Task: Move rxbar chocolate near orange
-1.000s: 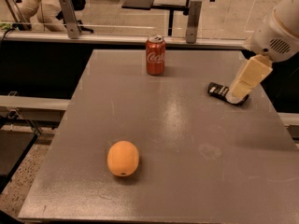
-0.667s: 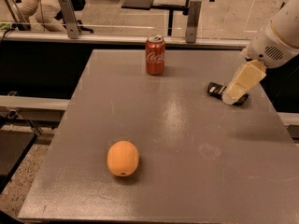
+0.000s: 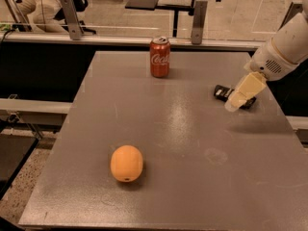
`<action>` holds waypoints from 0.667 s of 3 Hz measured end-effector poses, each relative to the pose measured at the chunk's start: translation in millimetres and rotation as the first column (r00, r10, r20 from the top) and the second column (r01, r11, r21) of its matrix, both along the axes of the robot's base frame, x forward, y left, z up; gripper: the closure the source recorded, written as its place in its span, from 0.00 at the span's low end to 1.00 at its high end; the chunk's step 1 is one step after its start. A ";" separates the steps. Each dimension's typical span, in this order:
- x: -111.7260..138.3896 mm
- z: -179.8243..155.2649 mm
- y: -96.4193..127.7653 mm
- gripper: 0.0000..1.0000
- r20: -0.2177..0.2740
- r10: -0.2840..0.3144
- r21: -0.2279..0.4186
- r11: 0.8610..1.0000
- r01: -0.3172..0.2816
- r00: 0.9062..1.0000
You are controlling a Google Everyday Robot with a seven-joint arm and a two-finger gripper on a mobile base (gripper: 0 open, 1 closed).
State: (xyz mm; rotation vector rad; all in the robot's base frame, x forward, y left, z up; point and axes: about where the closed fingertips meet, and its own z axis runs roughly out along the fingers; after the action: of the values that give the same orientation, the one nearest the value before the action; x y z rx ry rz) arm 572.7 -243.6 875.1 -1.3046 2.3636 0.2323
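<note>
The orange (image 3: 126, 163) was seen at the front left of the grey table (image 3: 202, 196), well apart from the other things. A red Coca-Cola can (image 3: 160, 57) was stood upright near the far edge. Towards the right edge, the rxbar chocolate (image 3: 221, 92) was laid flat, partly covered by the gripper (image 3: 234, 104) lowered over it. Whether the gripper was closed could not be told.

The white arm (image 3: 288, 46) extends in over the right edge of the table (image 3: 183, 143), sloping down and leftward. Its cream gripper (image 3: 234, 105) hangs low near the far right corner.
</note>
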 end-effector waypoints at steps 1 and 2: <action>8.3 -19.8 -5.3 0.00 -0.028 -0.011 0.004 1.000 0.011 1.000; 11.5 -32.3 -7.5 0.00 -0.047 -0.014 0.001 1.000 0.014 0.999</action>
State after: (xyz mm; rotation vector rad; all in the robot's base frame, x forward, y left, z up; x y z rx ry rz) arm 584.2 -251.1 842.8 -1.2953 2.4107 0.2628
